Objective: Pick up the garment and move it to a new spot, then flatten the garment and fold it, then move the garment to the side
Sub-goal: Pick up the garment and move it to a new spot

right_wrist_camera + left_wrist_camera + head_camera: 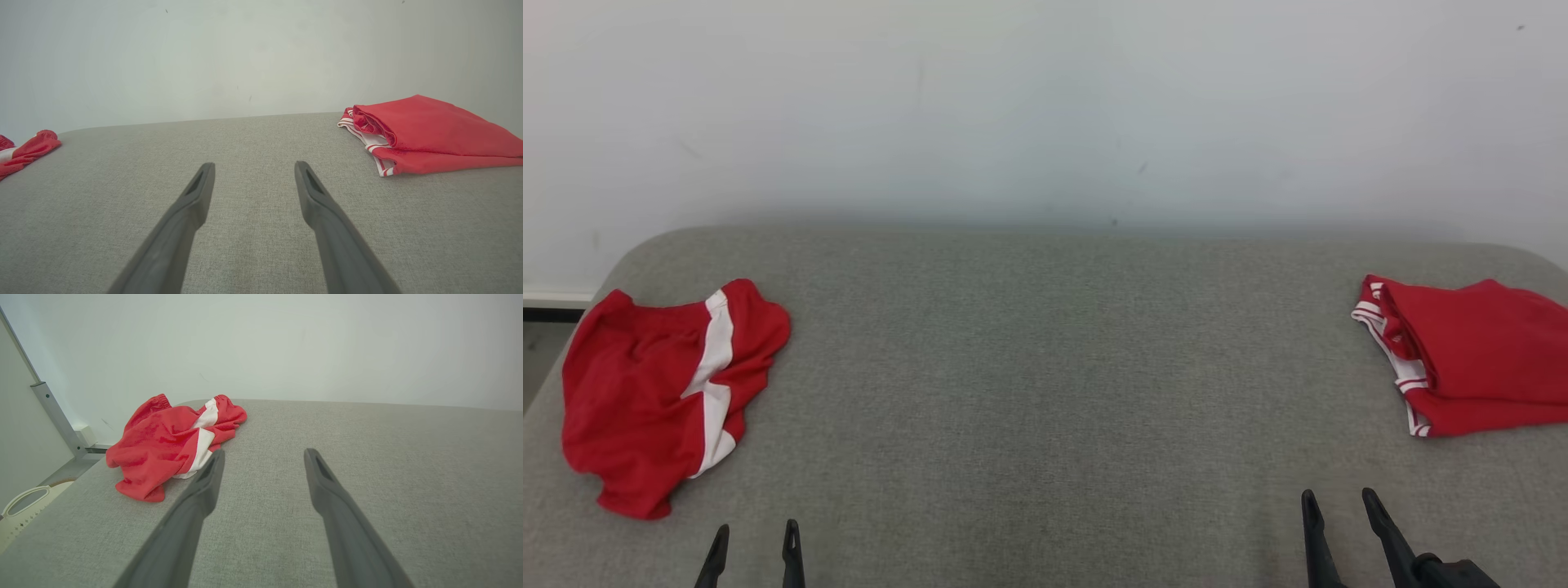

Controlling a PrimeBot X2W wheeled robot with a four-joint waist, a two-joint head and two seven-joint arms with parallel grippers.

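Observation:
A crumpled red garment (662,392) with a white stripe lies at the left end of the grey padded table (1054,367); the left wrist view has it (171,445) ahead and left of the fingers. My left gripper (756,535) hangs open near the front edge, just right of that garment and apart from it. A second red garment (1470,355), folded and with white-striped trim, rests at the right end, and it (425,132) shows ahead and right in the right wrist view. My right gripper (1339,502) stands open, empty, in front of it.
A pale wall (1045,106) rises right behind the table. Off the table's left end, a metal post (57,416) and a cream plastic object (20,510) stand on the floor. The grey surface between the two garments is bare.

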